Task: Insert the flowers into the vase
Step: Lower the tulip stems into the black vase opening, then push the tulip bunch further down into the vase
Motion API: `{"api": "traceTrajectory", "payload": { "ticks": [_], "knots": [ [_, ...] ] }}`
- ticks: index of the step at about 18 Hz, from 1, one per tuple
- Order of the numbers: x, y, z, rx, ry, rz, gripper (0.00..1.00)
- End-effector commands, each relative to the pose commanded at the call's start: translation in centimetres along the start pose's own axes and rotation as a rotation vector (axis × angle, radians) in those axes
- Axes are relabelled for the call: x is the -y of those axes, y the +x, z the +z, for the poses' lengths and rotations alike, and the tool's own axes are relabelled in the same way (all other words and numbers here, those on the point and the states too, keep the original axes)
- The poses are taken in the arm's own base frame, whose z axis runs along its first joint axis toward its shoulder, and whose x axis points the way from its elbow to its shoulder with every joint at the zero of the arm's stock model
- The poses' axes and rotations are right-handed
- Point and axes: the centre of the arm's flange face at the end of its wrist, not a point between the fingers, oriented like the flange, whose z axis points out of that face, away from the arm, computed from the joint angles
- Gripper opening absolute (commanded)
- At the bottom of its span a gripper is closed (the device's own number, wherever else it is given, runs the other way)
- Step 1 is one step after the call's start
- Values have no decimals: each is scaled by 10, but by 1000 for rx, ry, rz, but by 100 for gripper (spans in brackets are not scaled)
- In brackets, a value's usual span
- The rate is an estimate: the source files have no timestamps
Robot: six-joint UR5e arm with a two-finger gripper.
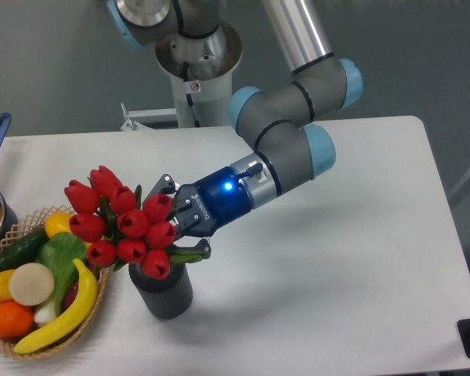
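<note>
Your tool (175,229) is clamped on the flowers' (122,224) stems, the bunch leaning left over the vase (162,291) on the bench (337,274), heads near the basket (27,345). Tip the stems upright, centre them on the mouth, lower straight, and only then let go.

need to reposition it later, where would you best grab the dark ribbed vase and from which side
Grip the vase around its ribbed lower body, coming in from the right or front. It is an upright cylinder; the flowers and gripper crowd its mouth from above, and the basket sits close on its left.
</note>
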Motion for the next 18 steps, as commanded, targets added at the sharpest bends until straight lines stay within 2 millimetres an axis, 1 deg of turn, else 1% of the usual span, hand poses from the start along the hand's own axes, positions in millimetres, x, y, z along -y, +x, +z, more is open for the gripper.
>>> {"api": "traceTrajectory", "payload": {
  "ticks": [3,6,7,13,18],
  "knots": [
    [-5,-2,0,2,-7,-8,33],
    [-15,-6,0,3,-9,-18,33],
    [-22,-8,0,2,-9,-17,33],
    [-41,-6,1,2,-11,-8,33],
    [-46,-5,1,7,-30,-17,33]
  ]
}}
